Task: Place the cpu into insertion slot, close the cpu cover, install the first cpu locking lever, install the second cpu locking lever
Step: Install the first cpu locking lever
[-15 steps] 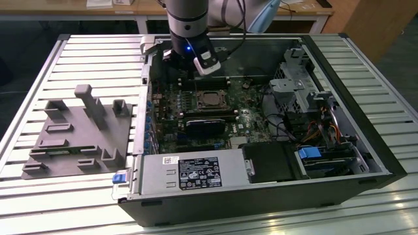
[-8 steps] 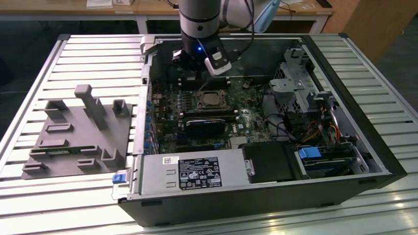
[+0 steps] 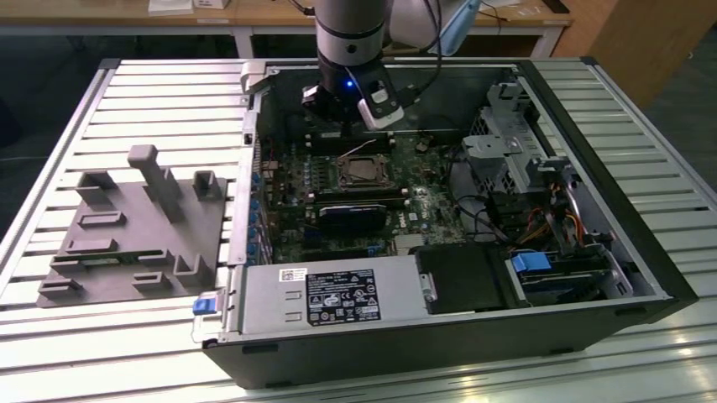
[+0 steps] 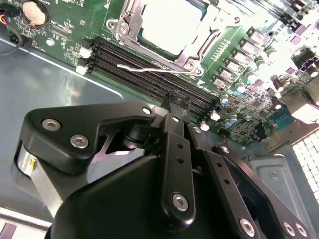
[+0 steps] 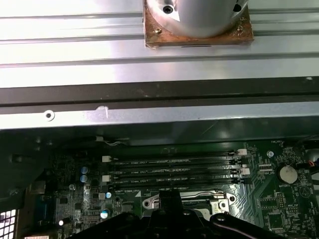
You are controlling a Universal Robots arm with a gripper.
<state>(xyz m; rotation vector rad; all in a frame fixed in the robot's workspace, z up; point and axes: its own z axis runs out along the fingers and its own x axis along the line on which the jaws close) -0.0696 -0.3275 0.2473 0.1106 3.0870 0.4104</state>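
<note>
arm point(image 3: 349, 29): we lose its upper part past the top edge of the exterior view
cpu point(image 4: 169, 25): the top edge of the second wrist view cuts off its far side
cpu cover point(image 4: 198, 48): cut by the same edge; we cannot tell whether it lies fully flat
locking lever point(image 4: 149, 68): we cannot tell whether this thin wire is latched
insertion slot point(image 5: 219, 203): in the first wrist view the gripper point(image 5: 169, 201) leaves its middle in view
motherboard point(image 4: 239, 74): the gripper's black linkage covers its near part in the second wrist view
</note>
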